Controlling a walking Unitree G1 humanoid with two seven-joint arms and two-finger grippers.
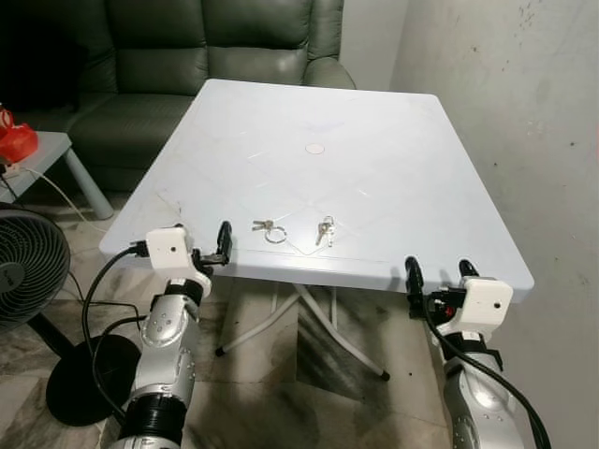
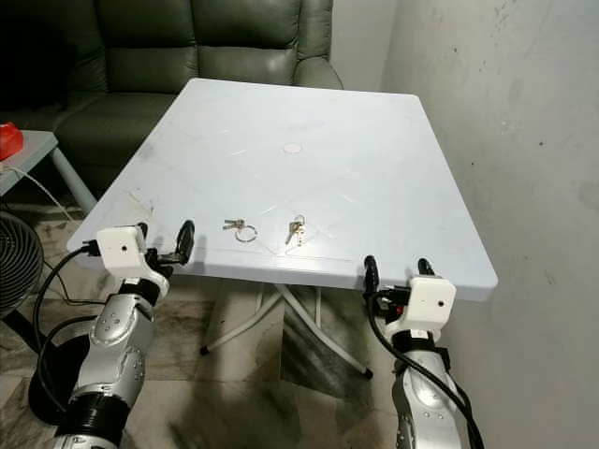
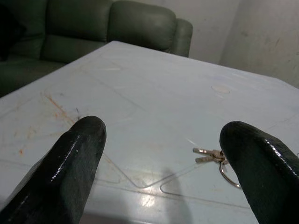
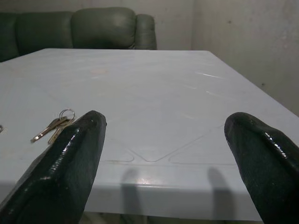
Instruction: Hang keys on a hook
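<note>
Nearest, at the bottom of the head views: two silver arms with white wrist boxes. Left gripper (image 1: 201, 245) raised to the near left edge of the table, black fingers (image 3: 70, 163) spread wide apart, nothing between them. Right gripper (image 1: 438, 273) just above the near right edge, fingers (image 4: 70, 158) likewise well apart and empty.

Beyond them, largest first:
- Dark green leather sofa (image 1: 211, 56) against the far wall, behind the table.
- Square white plastic folding table (image 1: 374, 178) on crossed white metal legs, standing beside a scuffed grey plaster wall (image 1: 524, 122) on the right; faint diamond lines moulded into the top, small round cap at its centre.
- Black pedestal fan (image 1: 28, 262) on the marble floor to the left, round base near the left arm.
- Small pale side table (image 1: 47, 154) at far left, red plastic bag (image 1: 17, 140) lying on it.
- Two key bunches flat on the tabletop near the front edge, apart from each other: brass keys on a large silver ring (image 1: 269, 228) just ahead of the left gripper; second small bunch of brass keys (image 1: 324, 229) a little to the right, nearer the middle. Neither touched by a gripper.
</note>
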